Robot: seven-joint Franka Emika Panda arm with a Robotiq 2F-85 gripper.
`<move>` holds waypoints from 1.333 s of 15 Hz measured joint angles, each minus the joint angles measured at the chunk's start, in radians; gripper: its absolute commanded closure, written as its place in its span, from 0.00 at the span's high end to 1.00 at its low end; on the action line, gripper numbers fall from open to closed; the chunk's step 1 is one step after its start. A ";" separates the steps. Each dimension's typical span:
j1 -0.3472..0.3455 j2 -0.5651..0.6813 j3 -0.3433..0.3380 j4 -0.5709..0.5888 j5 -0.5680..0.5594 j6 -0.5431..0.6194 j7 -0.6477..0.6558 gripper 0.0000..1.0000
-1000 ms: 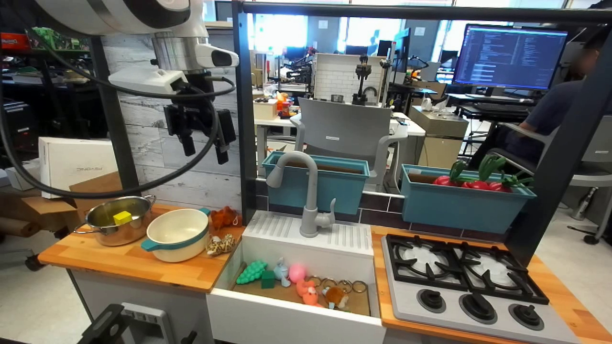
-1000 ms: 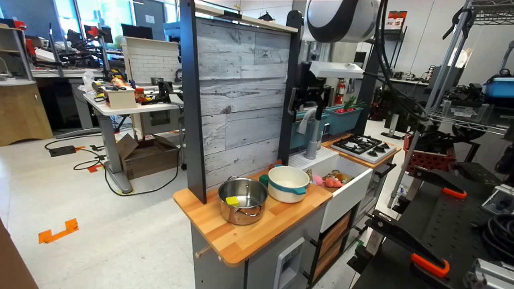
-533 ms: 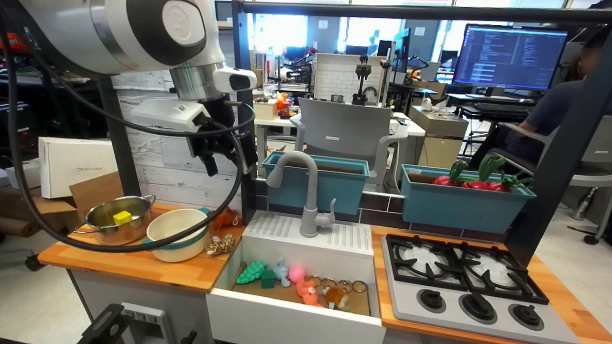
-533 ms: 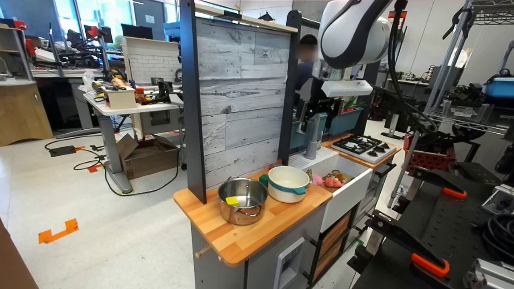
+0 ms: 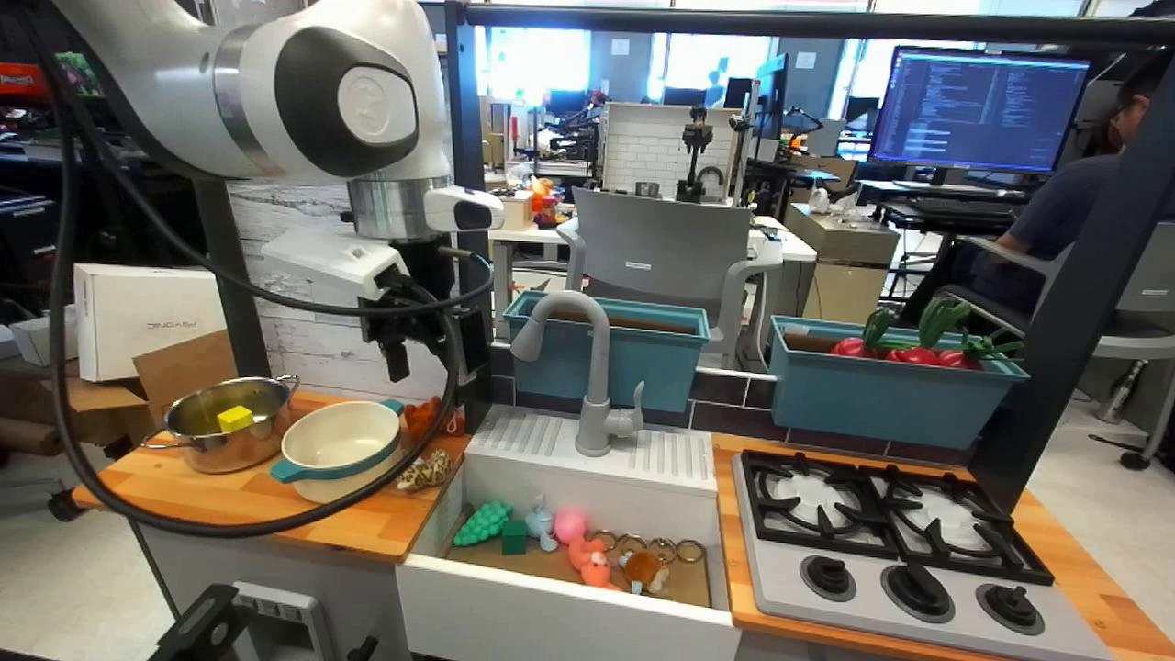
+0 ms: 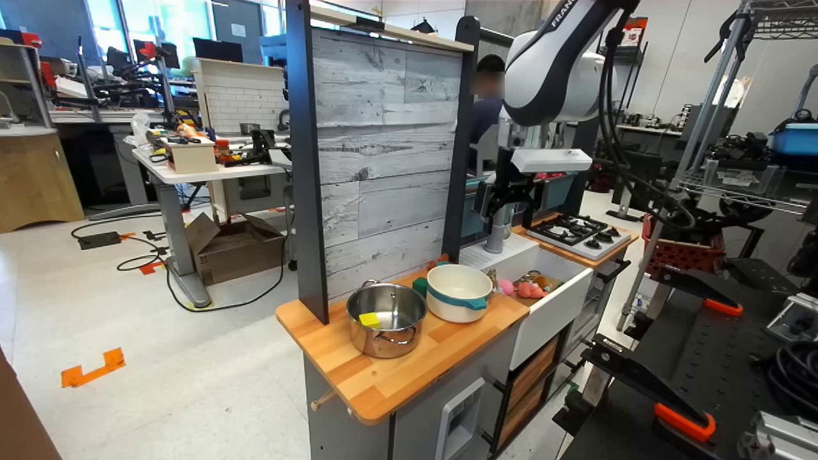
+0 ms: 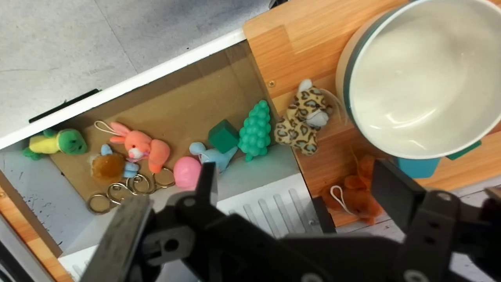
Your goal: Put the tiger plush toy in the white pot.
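The white pot [image 5: 338, 439], cream with a teal band, stands on the wooden counter; it also shows in an exterior view [image 6: 447, 311] and the wrist view [image 7: 422, 78]. An orange-brown plush [image 5: 422, 420] with a white loop lies behind it, also in the wrist view [image 7: 358, 197]. A tan dark-spotted plush [image 5: 433, 468] lies between pot and sink, also in the wrist view [image 7: 301, 117]. No stripes show on either; I cannot tell which is the tiger plush toy. My gripper [image 5: 431, 363] is open and empty above them; the orange-brown plush shows between its fingers [image 7: 293, 170], partly behind one.
A steel pot [image 5: 239, 456] with a yellow cube [image 5: 235, 420] stands beside the white pot. The sink [image 5: 569, 606] holds several toys and metal rings. A grey faucet [image 5: 597, 367] and a wall panel [image 6: 383, 160] rise near the gripper. A cable [image 5: 229, 528] hangs in front of the counter.
The arm has come down toward the counter. In an exterior view the gripper first moved down and right, then down and slightly left. It stays open; the toys and pots have not moved.
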 measured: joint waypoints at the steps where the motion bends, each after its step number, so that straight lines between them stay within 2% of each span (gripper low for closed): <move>1: 0.001 0.011 0.000 0.017 0.000 -0.004 0.000 1.00; 11: 0.124 0.211 -0.085 0.255 -0.041 -0.035 0.093 1.00; 16: 0.132 0.313 -0.096 0.370 -0.041 -0.099 0.118 1.00; 20: 0.132 0.364 -0.112 0.435 -0.051 -0.106 0.139 1.00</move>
